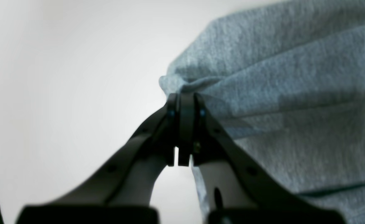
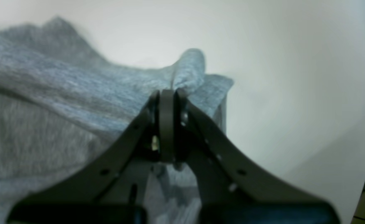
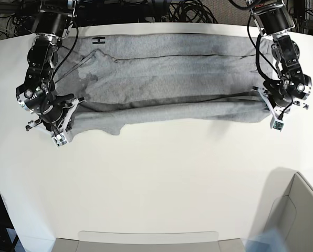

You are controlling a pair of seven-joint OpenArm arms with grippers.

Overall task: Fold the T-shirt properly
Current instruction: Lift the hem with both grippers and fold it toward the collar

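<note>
The T-shirt (image 3: 167, 84) lies stretched sideways across the far half of the white table (image 3: 162, 178), its upper edge running close to the table's far rim. It is heather grey; a single black block letter shows near its far corner on the base view's left. A long fold runs the whole width of the garment, so the near strip of cloth sits raised and doubled over the flat part behind it.

The left gripper (image 1: 185, 96) holds the T-shirt's end on the base view's right. In the left wrist view its fingers (image 1: 171, 113) are pressed tight together, with a bunched corner of grey cloth pinched between them and the fabric fanning away in creases from that point.

The right gripper (image 2: 167, 91) holds the T-shirt's opposite end, on the base view's left. In the right wrist view its fingers (image 2: 153, 107) are likewise closed narrow on the cloth, and a small puckered tuft of fabric stands up just beyond the tips.

Between the two grippers the near fold of the T-shirt hangs fairly taut, sagging a little toward the end held by the right gripper. Dark cables (image 3: 193, 10) crowd the space behind the T-shirt, past the table's far rim
</note>
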